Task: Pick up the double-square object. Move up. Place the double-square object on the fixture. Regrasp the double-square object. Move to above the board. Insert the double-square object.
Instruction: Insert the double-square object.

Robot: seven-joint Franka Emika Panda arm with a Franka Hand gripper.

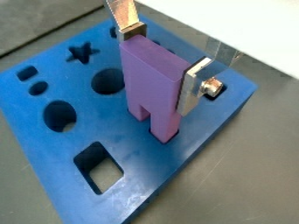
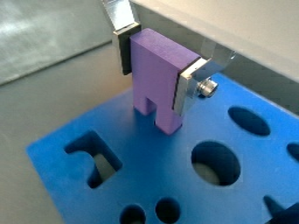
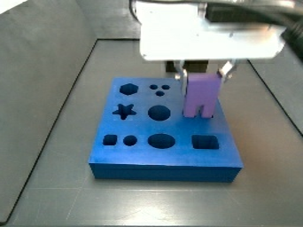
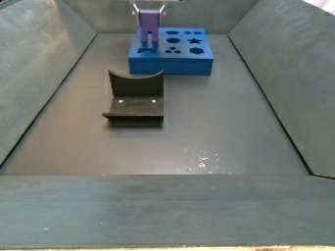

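Your double-square object (image 1: 155, 86) hangs upright, clamped in the gripper (image 1: 163, 61) jaws, over the board (image 1: 70, 175). The fixture (image 4: 132, 98) stands empty beside the board, so only insertion remains.

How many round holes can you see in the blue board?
5: three small ones close together at the board's far edge, one large mid-board, one nearer. The double-square object, held above by the gripper, may hide more.
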